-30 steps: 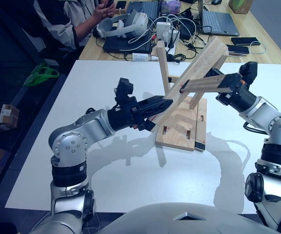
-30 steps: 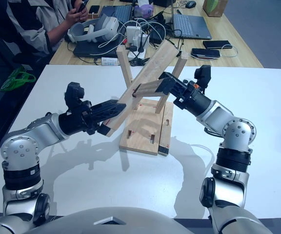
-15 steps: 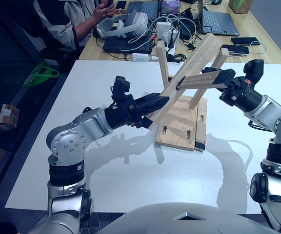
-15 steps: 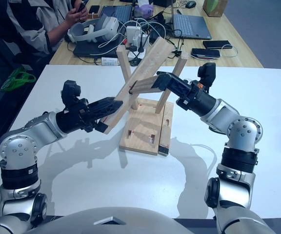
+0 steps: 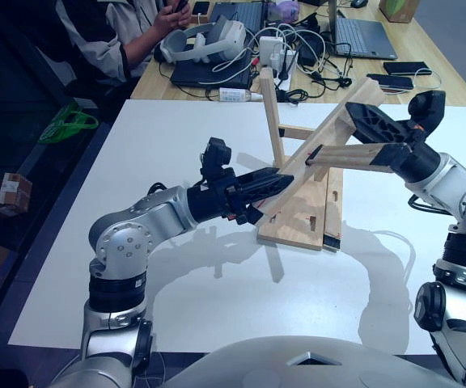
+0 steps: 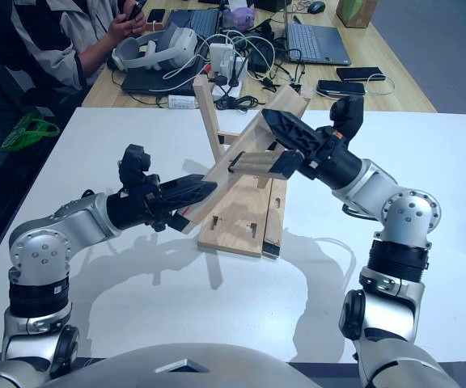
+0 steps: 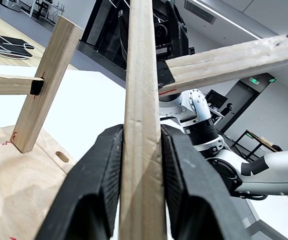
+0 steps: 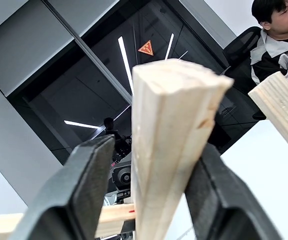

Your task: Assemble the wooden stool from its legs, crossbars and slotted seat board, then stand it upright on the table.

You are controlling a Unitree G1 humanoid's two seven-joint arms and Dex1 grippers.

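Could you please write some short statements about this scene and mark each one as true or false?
1. The left gripper has its fingers shut on a slanted bar. True.
2. The seat board stands on its edge. False: it lies flat on the table.
3. The right gripper holds a second bar in the air. True.
4. No leg stands on the board. False: one leg rises from it.
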